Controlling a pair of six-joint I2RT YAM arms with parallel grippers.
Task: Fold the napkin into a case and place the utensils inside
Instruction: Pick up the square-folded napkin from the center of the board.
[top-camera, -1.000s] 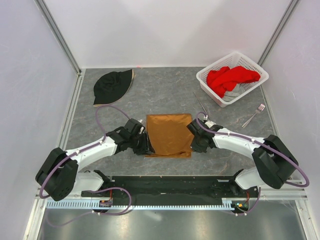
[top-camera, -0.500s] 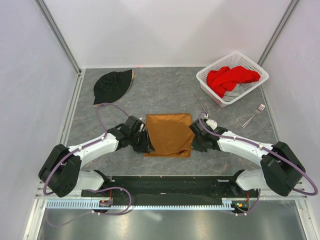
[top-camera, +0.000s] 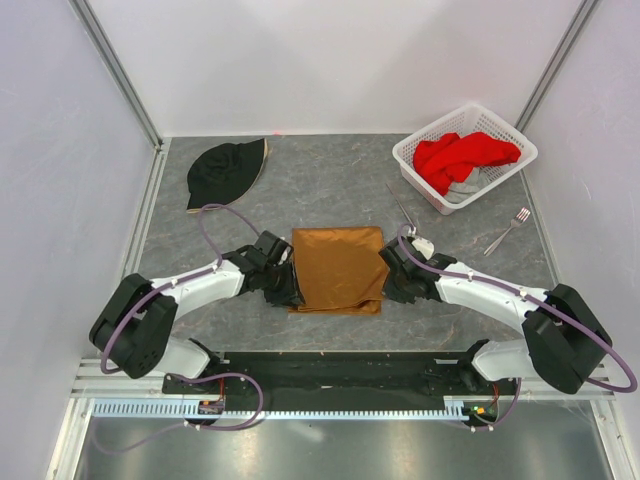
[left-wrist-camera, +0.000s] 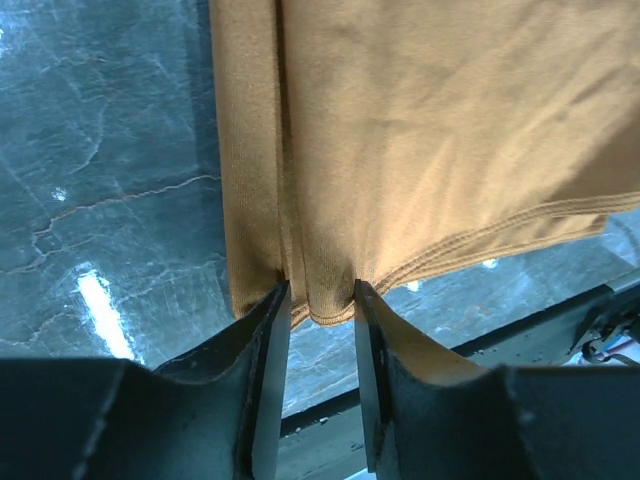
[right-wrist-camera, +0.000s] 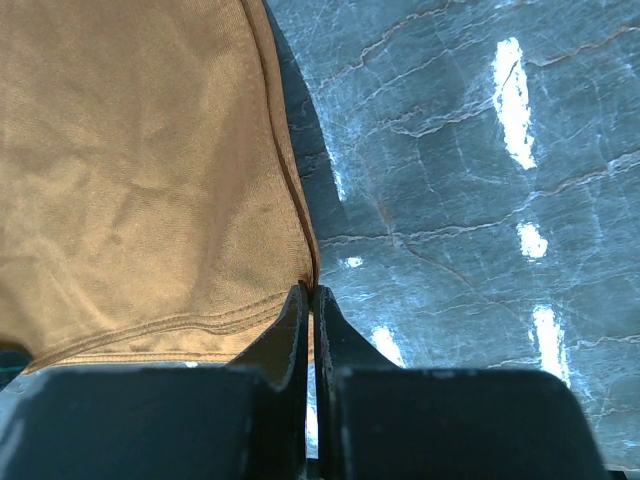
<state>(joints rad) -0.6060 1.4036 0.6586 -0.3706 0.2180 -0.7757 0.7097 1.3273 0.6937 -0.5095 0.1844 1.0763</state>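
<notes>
From above, the white basket sits in the far right corner of the grey table. It holds a heaped red cloth with a bit of grey cloth showing under its near side. Both utensils lie out on the table. The knife lies just off the basket's near-left wall, and the fork lies near its near-right side, well apart from the knife. A black hat rests at the far left. The napkin lies flat in the middle as an orange-brown rectangle, with the left gripper at its near-left edge and the right gripper at its right edge.

From the left wrist, the napkin's near corner sits between the two fingers. They stand part-way apart, and a puckered fold of hem fills the gap and touches both inner faces. I can't tell whether they truly pinch it. A narrow folded strip runs along the cloth's left side.

From the right wrist, the fingers are pressed tight together at the napkin's corner. The stitched hem runs straight into the seam between them, so the thin cloth is nipped there. Bare marbled table lies to the right.
</notes>
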